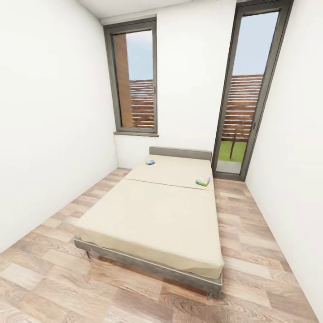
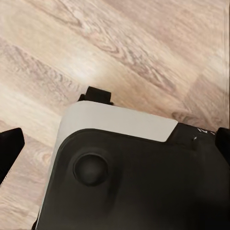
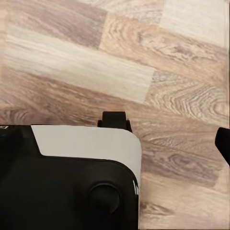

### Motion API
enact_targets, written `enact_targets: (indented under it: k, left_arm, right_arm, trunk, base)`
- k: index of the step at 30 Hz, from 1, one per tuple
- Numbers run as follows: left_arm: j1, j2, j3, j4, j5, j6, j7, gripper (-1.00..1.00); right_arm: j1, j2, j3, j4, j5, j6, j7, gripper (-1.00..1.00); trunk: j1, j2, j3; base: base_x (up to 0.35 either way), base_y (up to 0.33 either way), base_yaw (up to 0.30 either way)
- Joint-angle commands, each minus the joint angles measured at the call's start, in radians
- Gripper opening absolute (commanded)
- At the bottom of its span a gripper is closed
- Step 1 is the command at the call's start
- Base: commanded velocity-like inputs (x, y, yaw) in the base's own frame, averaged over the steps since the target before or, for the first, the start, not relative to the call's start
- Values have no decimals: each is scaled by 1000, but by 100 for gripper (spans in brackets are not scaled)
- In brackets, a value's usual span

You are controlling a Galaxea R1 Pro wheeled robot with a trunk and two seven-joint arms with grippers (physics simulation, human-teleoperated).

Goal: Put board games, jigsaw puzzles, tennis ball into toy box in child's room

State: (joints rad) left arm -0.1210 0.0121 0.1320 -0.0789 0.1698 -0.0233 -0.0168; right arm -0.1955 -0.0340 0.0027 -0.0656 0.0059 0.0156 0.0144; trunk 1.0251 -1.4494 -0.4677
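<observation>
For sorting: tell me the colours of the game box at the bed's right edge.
The board game looks mainly green with yellow and blue; the head view shows it best, though small.

Place: a bedroom in a home, rendered in a simulator.
Bed (image 1: 157, 215): low, grey frame, beige mattress in two sections, grey headboard at the far end; takes up most of the room.
Walls (image 1: 49, 134): plain white, narrow room.
Floor (image 1: 49, 278): wood planks, also seen in both wrist views.
Window (image 1: 134, 80): far wall, left, grey frame, sill below.
Glass door (image 1: 244, 98): far wall, right, tall, grey frame.
Outside: slatted wooden fence, grass, sky.
Games (image 1: 202, 181): two small colourful boxes on the far part of the bed, one left, one right.
</observation>
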Motion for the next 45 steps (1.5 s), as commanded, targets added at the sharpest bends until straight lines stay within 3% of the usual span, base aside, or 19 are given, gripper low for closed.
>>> enact_targets:
  k: [1,8,13,14,18,23,27,31,37,39,42,44,45]
  left_arm:
    - [-11,0,5,1,5,-1,-3,100]
    - [-87,-2,7,1,7,24,-5,100]
    - [-184,-18,8,-1,8,38,-4,100]
    - [-184,-18,8,-1,8,38,-4,100]
    - [-255,-48,8,-30,8,44,-2,100]
    - [-295,-90,7,-134,8,81,2,100]
    - [-299,-96,7,-187,8,112,2,100]
    - [-295,-101,8,-312,11,177,2,100]
    - [-276,-106,7,-443,25,255,4,100]
    - [-252,-109,5,-555,35,317,5,100]
    - [-235,-110,5,-618,40,348,5,100]
    - [-200,-113,3,-749,55,402,5,100]
    - [-200,-113,3,-749,55,402,5,100]
  right_arm:
    - [-14,-4,0,0,0,11,2,100]
    - [-96,-15,0,0,1,124,1,100]
    - [-211,-23,1,-1,1,248,1,100]
    - [-211,-23,1,-1,1,248,1,100]
    - [-295,-34,1,-2,1,296,4,100]
    - [-378,-51,2,-3,2,340,36,100]
    - [-409,-57,2,-4,3,362,62,100]
    - [-470,-74,2,-16,12,400,113,100]
    - [-499,-85,2,-35,17,417,134,100]
    - [-510,-91,2,-57,20,424,142,100]
    - [-514,-93,2,-72,21,427,145,100]
    - [-520,-96,2,-106,23,429,149,100]
    - [-520,-96,2,-106,23,429,149,100]
  trunk:
    - [0,-1,-1]
    - [0,-1,-3]
    - [0,-1,-5]
    - [0,-1,-5]
    - [0,-1,-7]
    - [0,-1,-9]
    - [0,-1,-10]
    - [0,-1,-11]
    - [0,-1,-11]
    - [0,-1,-11]
    - [0,-1,-11]
    - [0,-1,-11]
    - [0,-1,-11]
  base:
    - [0,0,-270]
    - [0,0,-256]
    - [0,0,-233]
    - [0,0,-221]
    - [0,0,-207]
    - [0,0,-179]
    - [0,0,-127]
    - [0,0,-63]
    - [0,0,-30]
    - [0,0,-16]
    - [0,0,-13]
    - [0,0,-8]
    - [0,0,-7]
